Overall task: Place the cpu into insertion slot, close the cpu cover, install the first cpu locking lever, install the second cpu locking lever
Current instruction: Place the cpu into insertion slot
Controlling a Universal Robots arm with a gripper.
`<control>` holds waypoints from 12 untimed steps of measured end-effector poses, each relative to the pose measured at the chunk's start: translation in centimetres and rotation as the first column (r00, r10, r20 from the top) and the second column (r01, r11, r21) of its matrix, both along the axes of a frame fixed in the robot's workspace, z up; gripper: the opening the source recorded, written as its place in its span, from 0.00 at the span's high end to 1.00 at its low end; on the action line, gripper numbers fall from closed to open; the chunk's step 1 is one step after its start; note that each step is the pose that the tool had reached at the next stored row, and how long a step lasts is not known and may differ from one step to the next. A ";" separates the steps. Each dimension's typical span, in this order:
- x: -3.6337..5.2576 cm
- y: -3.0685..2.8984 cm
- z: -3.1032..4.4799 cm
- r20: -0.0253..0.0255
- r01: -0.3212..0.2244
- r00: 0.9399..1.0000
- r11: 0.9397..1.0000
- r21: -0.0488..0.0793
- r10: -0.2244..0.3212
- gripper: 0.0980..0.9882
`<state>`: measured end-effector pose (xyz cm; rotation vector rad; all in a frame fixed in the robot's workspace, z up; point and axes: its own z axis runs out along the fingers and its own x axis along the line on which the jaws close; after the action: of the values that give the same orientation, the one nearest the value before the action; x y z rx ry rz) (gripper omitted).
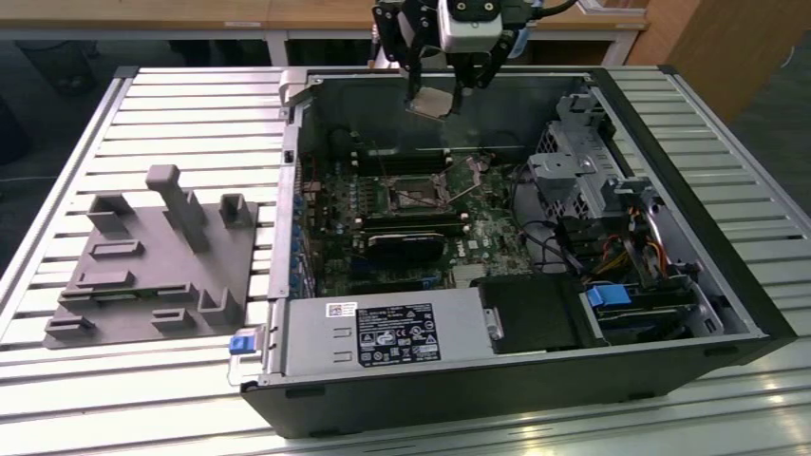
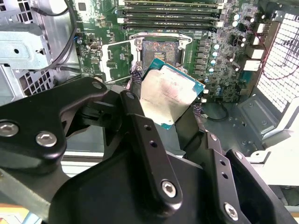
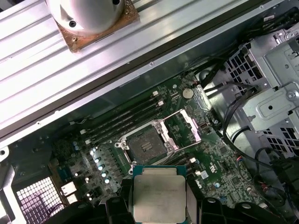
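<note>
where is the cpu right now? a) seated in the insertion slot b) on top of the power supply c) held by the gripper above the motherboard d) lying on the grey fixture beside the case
C: the cpu sits clamped in the gripper above the board, and the insertion slot is bare, the cpu cover swung open.

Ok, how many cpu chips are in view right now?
1. The cpu is clamped in the gripper, held above the motherboard. The insertion slot is empty, with the cpu cover swung open.
</note>
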<state>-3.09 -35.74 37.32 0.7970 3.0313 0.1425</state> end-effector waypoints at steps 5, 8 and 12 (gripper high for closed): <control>-0.01 0.00 0.00 0.000 0.014 1.000 1.000 0.000 -0.014 0.50; -0.02 0.00 -0.01 0.000 0.022 1.000 1.000 0.000 -0.022 0.50; -0.03 0.00 -0.03 0.000 0.032 0.999 0.999 0.000 -0.032 0.50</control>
<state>-3.12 -35.74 37.29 0.8454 3.0167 0.1424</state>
